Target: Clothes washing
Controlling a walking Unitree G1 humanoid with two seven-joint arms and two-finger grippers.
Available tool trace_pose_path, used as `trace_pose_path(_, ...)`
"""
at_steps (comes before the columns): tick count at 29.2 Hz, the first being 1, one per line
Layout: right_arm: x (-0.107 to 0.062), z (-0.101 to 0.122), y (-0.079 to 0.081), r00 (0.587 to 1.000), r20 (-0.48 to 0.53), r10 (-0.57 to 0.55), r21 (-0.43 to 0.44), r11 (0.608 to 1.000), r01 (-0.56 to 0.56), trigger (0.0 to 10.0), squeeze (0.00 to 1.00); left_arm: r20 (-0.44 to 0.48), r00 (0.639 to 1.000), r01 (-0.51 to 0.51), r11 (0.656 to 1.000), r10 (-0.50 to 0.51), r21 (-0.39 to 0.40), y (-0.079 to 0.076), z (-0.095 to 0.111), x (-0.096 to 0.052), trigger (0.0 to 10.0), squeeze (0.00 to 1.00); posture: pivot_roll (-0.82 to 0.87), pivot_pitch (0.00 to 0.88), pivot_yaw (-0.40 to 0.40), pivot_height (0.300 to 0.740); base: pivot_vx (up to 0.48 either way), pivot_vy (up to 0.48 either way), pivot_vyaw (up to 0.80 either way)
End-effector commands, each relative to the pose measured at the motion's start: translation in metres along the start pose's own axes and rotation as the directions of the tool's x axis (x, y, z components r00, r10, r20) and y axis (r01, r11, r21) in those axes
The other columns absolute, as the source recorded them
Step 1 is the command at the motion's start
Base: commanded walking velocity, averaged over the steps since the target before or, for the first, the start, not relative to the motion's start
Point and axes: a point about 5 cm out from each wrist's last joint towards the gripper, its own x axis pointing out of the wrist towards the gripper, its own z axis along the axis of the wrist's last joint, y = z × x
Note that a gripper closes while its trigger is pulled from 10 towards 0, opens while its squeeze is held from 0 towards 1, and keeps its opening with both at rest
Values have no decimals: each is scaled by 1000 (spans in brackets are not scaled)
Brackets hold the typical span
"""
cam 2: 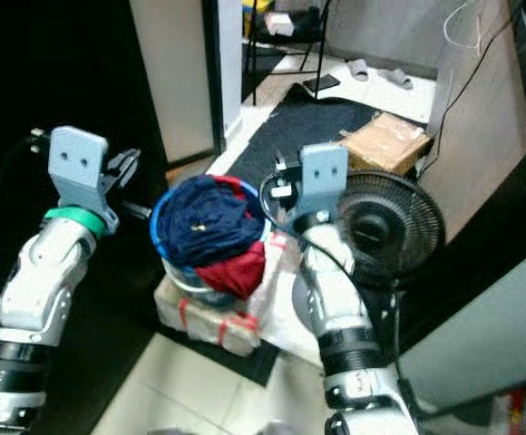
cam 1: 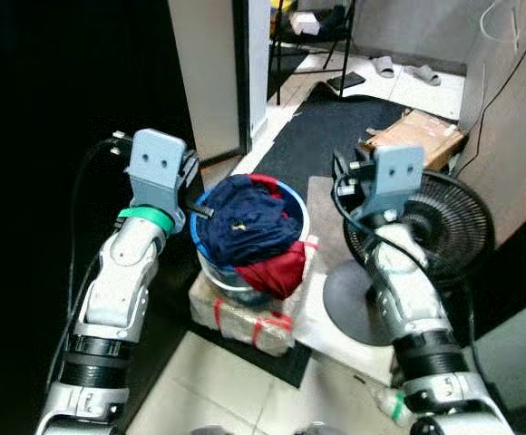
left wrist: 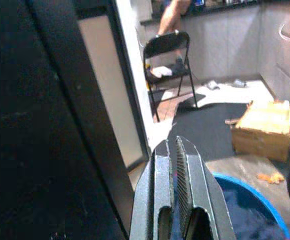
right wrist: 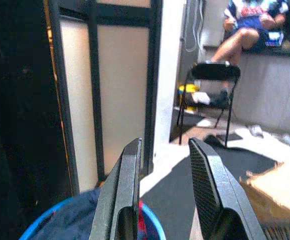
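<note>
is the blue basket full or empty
Full. The blue basket is heaped above its rim with a navy garment, and a red garment spills over its front edge.

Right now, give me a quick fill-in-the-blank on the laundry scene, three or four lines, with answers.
1. The blue basin holds navy and ____ clothes.
2. The basin sits on a wrapped block bound with ____ tape.
3. In its wrist view, the left end effector has its fingers ____.
4. The appliance on the floor by the right arm is a black ____.

Answers: red; red; shut; fan
</note>
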Motion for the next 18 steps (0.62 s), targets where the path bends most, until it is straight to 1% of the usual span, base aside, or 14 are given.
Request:
trace_pose_path(1,1,-4,4,1000,-21,22,8,1000,-22,10000,0,-21,1000,-17,1000,17,1,2,-7,-1,10000,0,-19,0,31,740,431,0,0)
trace_pose_path(5,0,-3,4,1000,-17,25,9,1000,-24,10000,0,-9,999,-33,999,33,-17,3,-5,2,10000,0,-25,0,35,740,433,0,0)
trace_pose_path(11,-1,-5,5,1000,-16,9,15,1000,-9,10000,0,-9,1000,-24,1000,24,-9,3,-5,5,10000,0,-26,0,53,740,435,0,0)
trace_pose_path(15,1,-5,5,1000,-13,2,17,1000,-2,10000,0,1,1000,-27,1000,27,-6,6,-2,9,10000,0,-26,0,51,740,431,0,0)
trace_pose_path(18,1,-5,4,1000,-14,3,16,1000,-3,10000,0,-1,1000,-29,1000,29,-9,6,-3,8,10000,0,-26,0,50,740,413,0,0)
